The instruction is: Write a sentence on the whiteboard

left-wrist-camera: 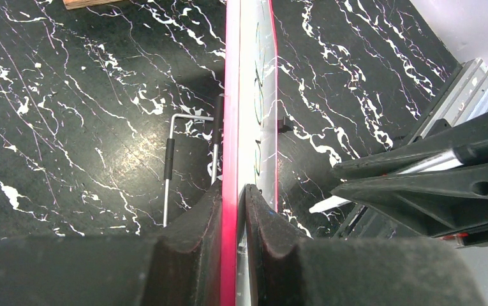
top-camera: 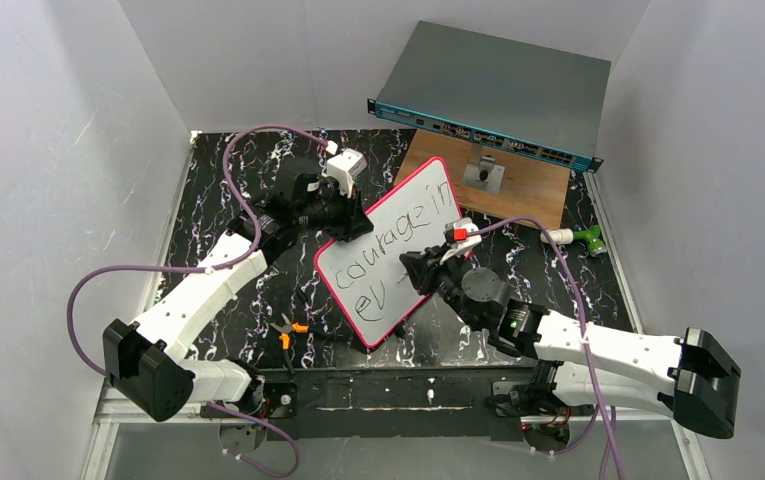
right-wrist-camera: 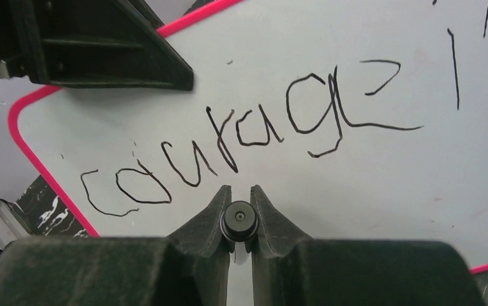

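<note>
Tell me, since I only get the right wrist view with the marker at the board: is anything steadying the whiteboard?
Observer: Yes. The left gripper is shut on the pink edge of the whiteboard.
Operator: How does the second line read from above?
Observer: In the top view the sentence goes on below with "ev". Anything after that is hidden behind the right gripper and its marker.
Operator: Is anything lying close to the board?
Observer: Orange-handled pliers lie on the table beside the board's near corner.
</note>
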